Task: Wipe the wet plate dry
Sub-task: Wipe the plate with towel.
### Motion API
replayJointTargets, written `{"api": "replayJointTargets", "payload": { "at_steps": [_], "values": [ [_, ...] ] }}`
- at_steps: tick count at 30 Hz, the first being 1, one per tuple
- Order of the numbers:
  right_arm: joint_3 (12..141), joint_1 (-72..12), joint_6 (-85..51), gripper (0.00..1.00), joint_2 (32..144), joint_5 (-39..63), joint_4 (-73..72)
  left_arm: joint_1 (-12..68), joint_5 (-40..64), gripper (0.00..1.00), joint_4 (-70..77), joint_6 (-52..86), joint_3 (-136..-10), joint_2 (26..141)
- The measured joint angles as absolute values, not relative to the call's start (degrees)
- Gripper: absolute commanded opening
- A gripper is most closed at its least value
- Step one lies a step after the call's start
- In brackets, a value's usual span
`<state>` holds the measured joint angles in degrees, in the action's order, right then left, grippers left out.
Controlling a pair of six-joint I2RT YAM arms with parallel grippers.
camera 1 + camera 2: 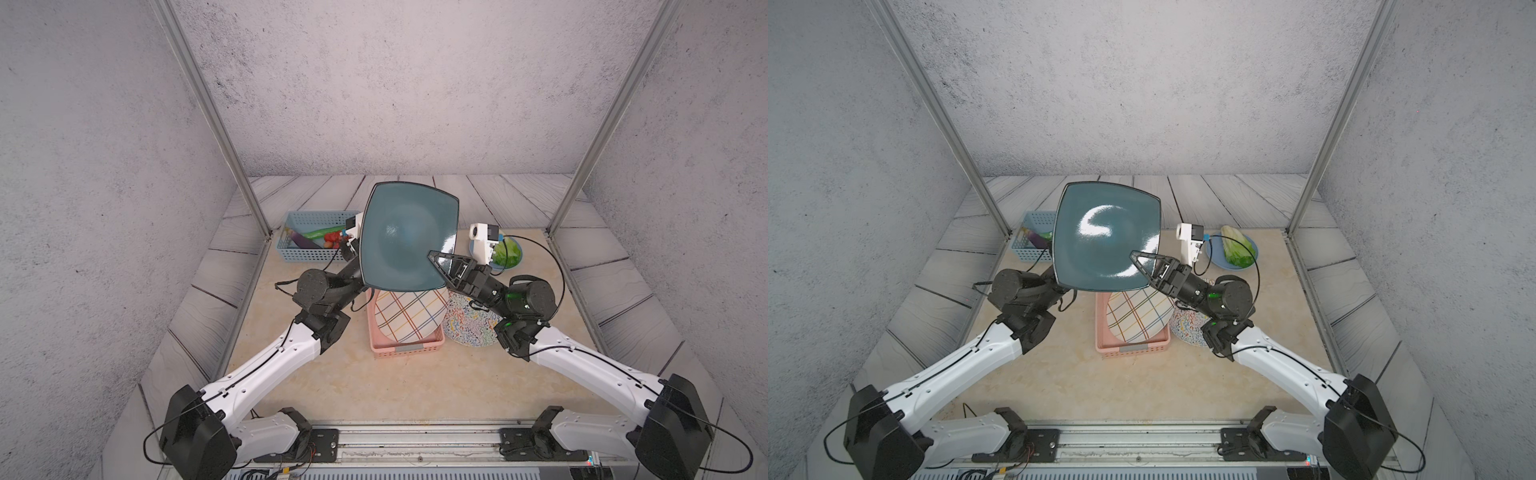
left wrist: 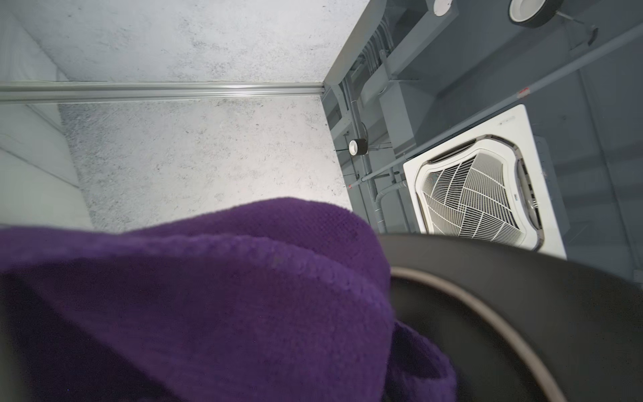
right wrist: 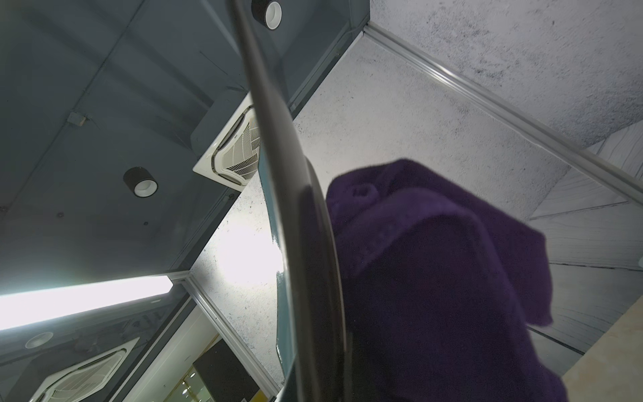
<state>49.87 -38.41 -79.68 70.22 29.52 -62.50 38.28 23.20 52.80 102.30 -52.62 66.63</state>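
A square teal plate (image 1: 407,237) (image 1: 1104,237) is held up on edge above the table, its glossy face towards the top views. My right gripper (image 1: 436,258) (image 1: 1138,258) is shut on its lower right corner, one finger across the face. In the right wrist view the plate's rim (image 3: 302,243) runs edge-on. Behind the plate is a purple cloth (image 2: 208,296) (image 3: 435,278), lying against the dark underside (image 2: 522,313). My left gripper is hidden behind the plate in both top views and buried in the cloth in the left wrist view, shut on it.
Under the plate a pink basket (image 1: 386,351) (image 1: 1108,347) holds a plaid plate (image 1: 407,316). A squiggle-patterned plate (image 1: 469,328) lies beside it. A blue basket (image 1: 307,249) of vegetables stands back left, a cabbage plate (image 1: 1235,249) back right. Metal posts flank the table.
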Motion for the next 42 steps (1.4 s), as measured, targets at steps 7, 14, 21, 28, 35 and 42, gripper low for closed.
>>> {"api": "replayJointTargets", "payload": {
  "at_steps": [7, 14, 21, 28, 35, 42],
  "values": [
    [48.88, -27.64, -81.45, 0.0, 71.02, 26.5, -55.72, 29.06, 24.86, 0.0, 21.19, 80.44, -49.45, 47.24],
    [48.99, -31.16, -70.59, 0.0, 67.72, 27.14, -31.62, 29.1, 17.28, 0.0, -7.03, 48.86, -63.79, 47.77],
    [48.6, -34.28, -64.18, 0.0, 65.32, 27.31, -19.73, 30.22, 17.1, 0.0, -13.63, 37.65, -63.4, 61.43],
    [47.79, -35.48, -63.86, 0.0, 65.3, 25.76, -18.41, 45.8, 10.33, 0.0, -19.92, 27.83, -70.35, 70.3],
    [46.46, -35.48, -64.01, 0.0, 65.01, 24.45, -18.44, 41.1, 4.58, 0.0, -22.37, 27.38, -70.15, 69.06],
    [44.84, -35.46, -63.53, 0.0, 63.37, 22.96, -16.45, 40.91, 4.54, 0.0, -19.92, 30.3, -68.42, 70.43]
  ]
}}
